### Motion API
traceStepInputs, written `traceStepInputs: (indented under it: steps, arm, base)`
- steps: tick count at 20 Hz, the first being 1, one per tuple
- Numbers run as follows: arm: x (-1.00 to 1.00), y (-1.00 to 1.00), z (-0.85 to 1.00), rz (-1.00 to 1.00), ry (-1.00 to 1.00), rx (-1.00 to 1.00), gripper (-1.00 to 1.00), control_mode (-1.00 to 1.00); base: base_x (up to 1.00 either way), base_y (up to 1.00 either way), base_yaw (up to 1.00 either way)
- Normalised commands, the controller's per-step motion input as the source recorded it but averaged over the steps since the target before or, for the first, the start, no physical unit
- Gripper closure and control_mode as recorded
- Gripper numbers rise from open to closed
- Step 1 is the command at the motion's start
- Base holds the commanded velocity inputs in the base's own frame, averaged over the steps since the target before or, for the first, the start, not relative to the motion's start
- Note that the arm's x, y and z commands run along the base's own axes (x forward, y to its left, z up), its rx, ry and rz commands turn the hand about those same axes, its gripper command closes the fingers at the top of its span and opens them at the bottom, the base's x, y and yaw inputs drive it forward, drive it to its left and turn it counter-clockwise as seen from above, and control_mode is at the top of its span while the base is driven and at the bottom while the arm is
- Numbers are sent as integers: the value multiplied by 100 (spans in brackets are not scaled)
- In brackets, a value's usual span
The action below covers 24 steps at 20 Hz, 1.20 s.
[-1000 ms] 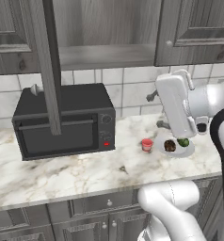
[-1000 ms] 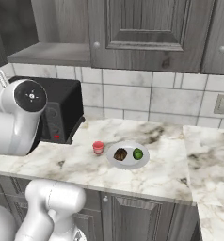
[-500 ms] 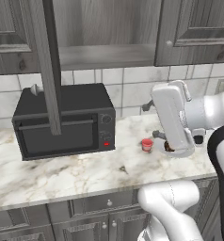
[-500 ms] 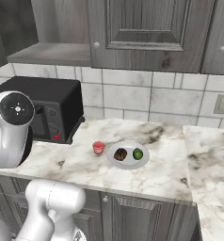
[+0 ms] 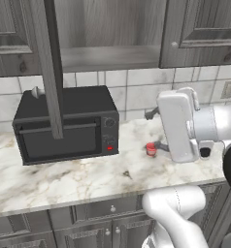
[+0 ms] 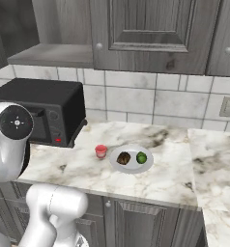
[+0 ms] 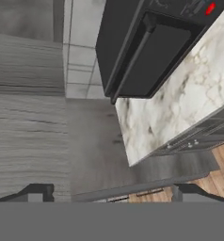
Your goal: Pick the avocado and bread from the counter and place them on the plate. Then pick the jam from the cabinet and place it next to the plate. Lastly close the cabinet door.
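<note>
Cabinet door (image 5: pixel 52 68): stiff, light-swinging panel, judged best pushed at free edge | gripper (image 7: pixel 109 193): fingers apart, empty.

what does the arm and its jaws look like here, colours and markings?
Glossy white rounded arm with dark joints. In the right base view a round black joint cap with thin white crosshair markings sits on a white link. No cables visible. The gripper shows two small dark finger tips at the bottom of the hand view.
</note>
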Motion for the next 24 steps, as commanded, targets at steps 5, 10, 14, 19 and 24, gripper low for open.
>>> traceStepInputs:
  steps: [5, 10, 14, 19, 24]
  arm:
    - [-17, 27, 0, 7, 0, 9, -100, -100]
    - [-12, 30, -2, 4, 0, 4, -100, -100]
    - [-16, 29, -5, 1, 0, 5, -100, -100]
    - [-17, 28, -5, 1, 0, 4, -100, -100]
    - [-18, 28, -3, 1, 0, 0, -100, -100]
  base:
    - [0, 0, 0]
    - [0, 0, 0]
    - [0, 0, 0]
    - [0, 0, 0]
    - [0, 0, 0]
